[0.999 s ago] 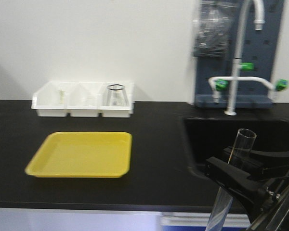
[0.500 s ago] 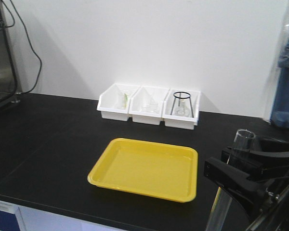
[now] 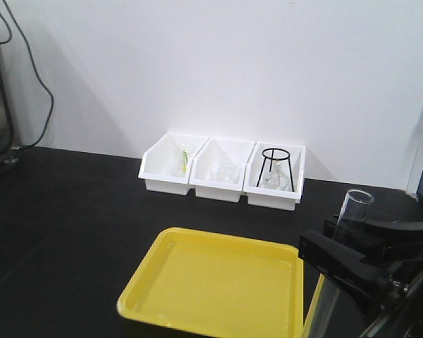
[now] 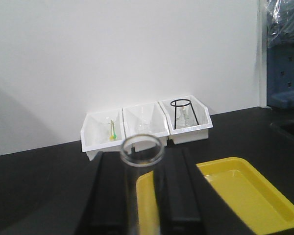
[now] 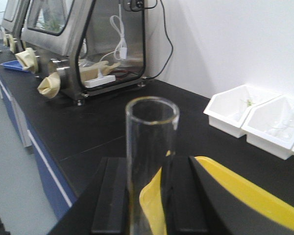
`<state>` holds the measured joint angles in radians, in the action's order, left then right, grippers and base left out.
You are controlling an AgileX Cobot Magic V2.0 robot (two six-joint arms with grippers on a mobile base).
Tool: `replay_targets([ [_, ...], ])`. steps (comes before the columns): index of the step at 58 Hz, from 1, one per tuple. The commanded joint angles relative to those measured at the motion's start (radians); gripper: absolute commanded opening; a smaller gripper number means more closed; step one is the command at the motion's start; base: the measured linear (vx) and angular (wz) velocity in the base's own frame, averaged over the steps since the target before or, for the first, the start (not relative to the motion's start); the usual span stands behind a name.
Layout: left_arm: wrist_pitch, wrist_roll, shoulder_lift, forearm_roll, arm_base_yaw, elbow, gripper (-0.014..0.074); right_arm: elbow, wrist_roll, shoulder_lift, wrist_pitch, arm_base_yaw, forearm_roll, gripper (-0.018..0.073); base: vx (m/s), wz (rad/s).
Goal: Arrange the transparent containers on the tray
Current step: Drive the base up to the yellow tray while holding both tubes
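- A black lab benchtop [image 3: 70,211] runs along a plain white wall.
- The yellow tray [image 3: 211,282] lies flat on the bench near its front edge, in the lower middle of the front view.
- Three white bins [image 3: 222,172] sit side by side against the wall, well behind the tray. The right-hand bin holds a black wire stand [image 3: 276,165] and some clear glassware.
- The right gripper [image 3: 323,238] enters from the lower right corner of the front view. Its black fingers point left, towards the tray.
- Its jaws are closed to a narrow gap, clamping a clear test tube [image 3: 354,211] partway down its length.
- This tube stands nearly upright with its open round mouth on top, leaning a little so its lower end sits further left. It is held up just off the tray's right rim, and yellow shows through the glass low down.
- The right wrist camera looks past this tube to a steel and glass glovebox [image 5: 83,44] further along the bench.
- The left arm is outside the front view and shows only in its own wrist camera.
- The left gripper [image 4: 143,169] points level across the bench, straight at the bins, with the tray below and to its right.
- Its two fingers are drawn in against a second test tube [image 4: 142,205], held upright between them with the rim up.
- Whether either tube's lower end touches anything cannot be seen.
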<state>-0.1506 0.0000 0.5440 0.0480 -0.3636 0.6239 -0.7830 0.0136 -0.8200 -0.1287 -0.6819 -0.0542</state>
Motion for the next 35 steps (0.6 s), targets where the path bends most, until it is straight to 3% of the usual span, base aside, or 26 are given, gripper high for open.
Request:
replay_targets([
  [1,0.082,-0.006,-0.001,-0.006,-0.006,0.029,0.0083,-0.030,0.006,0.009,0.091,0.003,0.005,0.0062,0.23,-0.18],
  [35,0.082,-0.006,-0.001,-0.006,-0.006,0.029,0.0083,-0.030,0.006,0.009,0.091,0.003,0.005,0.0062,0.21,-0.21],
])
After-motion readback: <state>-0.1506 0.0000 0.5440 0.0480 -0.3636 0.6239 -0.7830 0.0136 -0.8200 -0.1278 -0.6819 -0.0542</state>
